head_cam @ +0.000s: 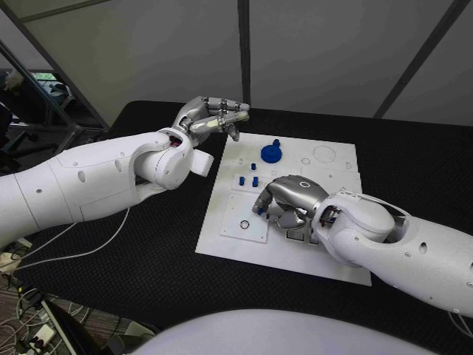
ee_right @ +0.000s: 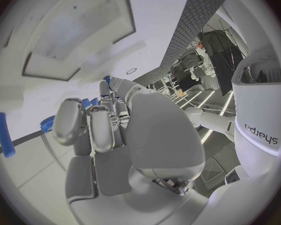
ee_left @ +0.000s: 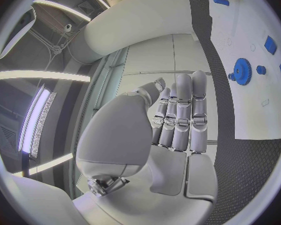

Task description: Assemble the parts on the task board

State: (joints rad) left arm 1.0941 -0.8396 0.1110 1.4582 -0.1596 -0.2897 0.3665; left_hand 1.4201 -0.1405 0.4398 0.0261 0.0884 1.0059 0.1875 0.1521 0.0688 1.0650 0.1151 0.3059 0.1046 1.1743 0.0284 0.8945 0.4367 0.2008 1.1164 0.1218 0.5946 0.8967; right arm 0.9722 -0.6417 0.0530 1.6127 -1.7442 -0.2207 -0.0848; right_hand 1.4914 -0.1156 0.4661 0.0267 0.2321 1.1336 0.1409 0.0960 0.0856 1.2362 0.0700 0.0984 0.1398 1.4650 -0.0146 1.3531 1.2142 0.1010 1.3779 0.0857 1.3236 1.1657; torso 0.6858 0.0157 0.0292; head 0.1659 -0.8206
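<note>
The white task board (head_cam: pixel 301 255) lies in the middle of the black table. A blue gear (head_cam: pixel 272 153) stands near its far edge, with three small blue pegs (head_cam: pixel 248 180) in front of it. My right hand (head_cam: pixel 284 201) hovers over the board's middle with its fingers curled down. In the right wrist view a blue peg (ee_right: pixel 4 135) lies on the board beside that hand, and a small blue piece (ee_right: pixel 48 124) sits at a curled fingertip; whether it is gripped I cannot tell. My left hand (head_cam: pixel 210 117) hangs above the table off the board's far left corner, fingers partly curled, holding nothing.
A small black ring (head_cam: pixel 244 225) lies on the board's near left panel. Round recesses (head_cam: pixel 324 154) mark the far right of the board. Black table surface (head_cam: pixel 429 163) surrounds the board. Cables (head_cam: pixel 77 251) hang off the table's left edge.
</note>
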